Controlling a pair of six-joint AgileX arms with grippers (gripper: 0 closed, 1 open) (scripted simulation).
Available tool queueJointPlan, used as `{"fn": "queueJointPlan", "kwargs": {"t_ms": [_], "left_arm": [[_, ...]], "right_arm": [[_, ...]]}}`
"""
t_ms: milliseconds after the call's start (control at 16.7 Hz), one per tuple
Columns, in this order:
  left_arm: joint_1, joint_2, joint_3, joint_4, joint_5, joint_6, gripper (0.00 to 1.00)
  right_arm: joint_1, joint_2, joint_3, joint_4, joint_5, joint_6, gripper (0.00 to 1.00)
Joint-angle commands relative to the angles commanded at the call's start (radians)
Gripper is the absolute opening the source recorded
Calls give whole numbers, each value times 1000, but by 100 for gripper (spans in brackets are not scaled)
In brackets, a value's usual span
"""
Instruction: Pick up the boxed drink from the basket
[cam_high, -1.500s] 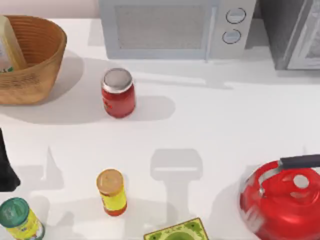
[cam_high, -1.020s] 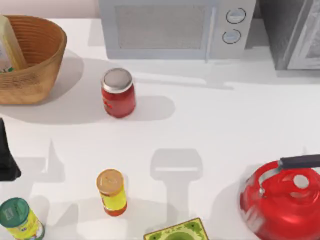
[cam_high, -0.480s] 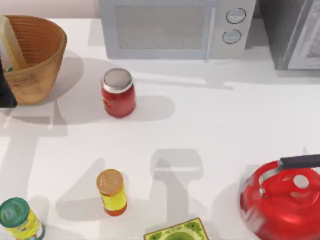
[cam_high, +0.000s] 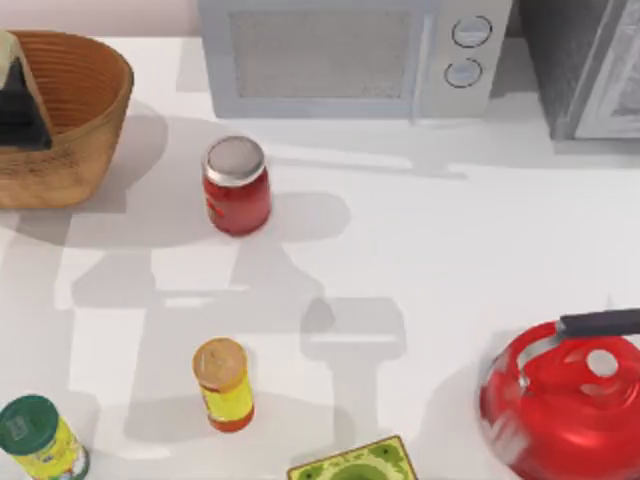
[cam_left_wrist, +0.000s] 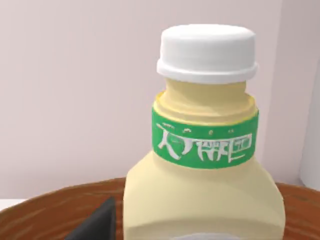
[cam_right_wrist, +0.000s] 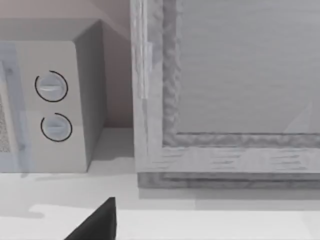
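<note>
One end effector, left (cam_high: 22, 100), over basket (cam_high: 90, 110) upper left, beside boxed drink (cam_left_wrist: 205, 165); grip unclear.

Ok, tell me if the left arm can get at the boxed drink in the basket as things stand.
Probably yes. The left hand is over the basket at the drink, whose capped top stands close ahead in the left wrist view, nothing between them.
</note>
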Motion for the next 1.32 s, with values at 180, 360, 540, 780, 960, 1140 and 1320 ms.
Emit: {"fn": "queueJointPlan", "kwargs": {"t_ms": [180,360,540,780,960,1140,1320], "left_arm": [[13,179,54,114,13,1,100],[20,280,83,177,21,1,100],[21,295,88,187,22,1,100],[17,276,88,188,19,6,100],[14,312,127,164,15,1,100],[7,359,205,134,9,0,100],[1,402,276,107,3,0,100]], "right_arm": [[0,0,0,0,0,0,100],[0,0,0,0,0,0,100],[0,0,0,0,0,0,100],[0,0,0,0,0,0,100],[0,0,0,0,0,0,100],[0,0,0,0,0,0,100],[0,0,0,0,0,0,100]]}}
